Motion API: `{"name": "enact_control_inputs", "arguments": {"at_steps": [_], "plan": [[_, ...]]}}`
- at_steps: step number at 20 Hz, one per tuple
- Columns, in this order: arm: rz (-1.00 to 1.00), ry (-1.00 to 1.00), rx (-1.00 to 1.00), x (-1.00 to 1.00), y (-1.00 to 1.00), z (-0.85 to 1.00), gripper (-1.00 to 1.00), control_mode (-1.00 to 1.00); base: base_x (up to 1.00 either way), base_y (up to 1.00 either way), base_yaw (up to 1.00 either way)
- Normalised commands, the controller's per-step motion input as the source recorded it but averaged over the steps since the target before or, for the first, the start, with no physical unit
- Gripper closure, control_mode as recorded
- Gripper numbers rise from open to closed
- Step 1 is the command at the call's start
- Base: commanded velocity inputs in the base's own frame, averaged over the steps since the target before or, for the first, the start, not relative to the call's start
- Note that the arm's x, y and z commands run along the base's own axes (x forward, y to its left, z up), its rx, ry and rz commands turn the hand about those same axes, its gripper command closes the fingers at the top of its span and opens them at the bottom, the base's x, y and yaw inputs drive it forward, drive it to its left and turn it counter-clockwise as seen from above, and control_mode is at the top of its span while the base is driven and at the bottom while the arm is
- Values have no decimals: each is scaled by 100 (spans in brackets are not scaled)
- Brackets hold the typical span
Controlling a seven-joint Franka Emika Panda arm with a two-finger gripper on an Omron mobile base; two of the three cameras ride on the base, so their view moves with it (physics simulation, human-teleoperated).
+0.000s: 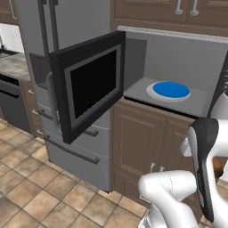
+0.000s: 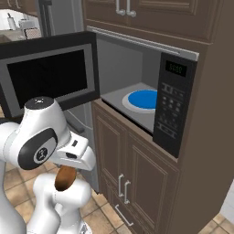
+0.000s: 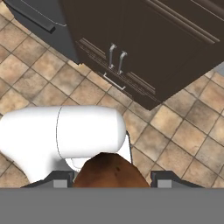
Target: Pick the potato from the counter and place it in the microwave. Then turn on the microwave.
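White arm folded low, end effector gripping potato.

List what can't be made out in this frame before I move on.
- Gripper fingers: right base view, hidden by the hand and the potato; cut off at the bottom in the hand view.
- Microwave display and button labels: right base view, too small to read.
- Counter: left base view, cut off by the left edge.

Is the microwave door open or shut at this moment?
Open. The microwave door is swung out to the left, exposing the cavity and the blue plate inside the microwave.
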Motion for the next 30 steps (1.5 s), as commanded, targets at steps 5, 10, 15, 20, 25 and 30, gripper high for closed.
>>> {"name": "enact_control_inputs", "arguments": {"at_steps": [5, 10, 15, 20, 25, 30], "plan": [[0, 0, 0, 0, 0, 0, 100, 100, 0, 0, 0], [0, 0, 0, 0, 0, 0, 100, 100, 2, 0, 0], [0, 0, 0, 0, 0, 0, 100, 100, 3, 0, 0], [0, 0, 0, 0, 0, 0, 100, 100, 7, 0, 0], [0, 0, 0, 0, 0, 0, 100, 100, 18, 0, 0], [0, 0, 0, 0, 0, 0, 100, 100, 25, 1, 0]]}}
